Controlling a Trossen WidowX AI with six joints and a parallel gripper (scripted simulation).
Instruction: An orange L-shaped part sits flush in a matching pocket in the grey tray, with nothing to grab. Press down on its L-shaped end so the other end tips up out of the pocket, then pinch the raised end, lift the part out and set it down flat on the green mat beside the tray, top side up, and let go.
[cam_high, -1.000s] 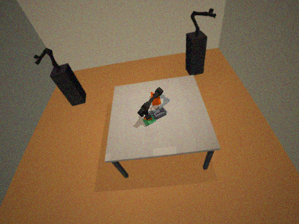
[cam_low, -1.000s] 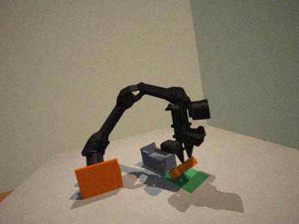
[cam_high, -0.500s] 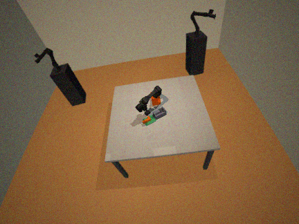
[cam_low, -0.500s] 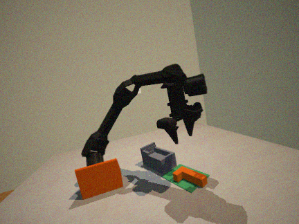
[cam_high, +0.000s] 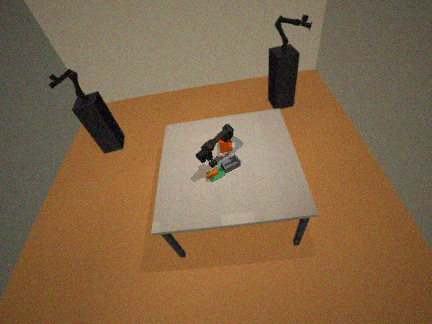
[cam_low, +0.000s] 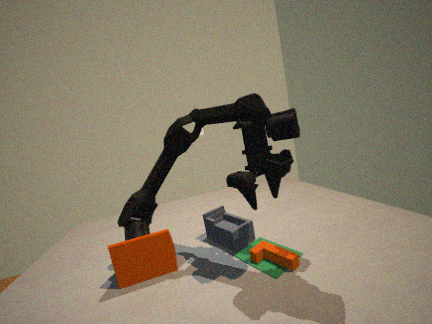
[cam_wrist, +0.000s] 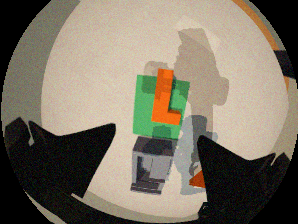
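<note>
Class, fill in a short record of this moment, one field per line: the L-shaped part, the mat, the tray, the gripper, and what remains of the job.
part: orange L-shaped part lying flat on the mat, out of the tray
mat: green mat beside the tray, on the table
tray: grey tray, pocket without the part
gripper: gripper open, holding nothing, raised above tray and mat
other item: upright orange panel near the arm's base
remaining: nothing visible; part placed and released
</note>
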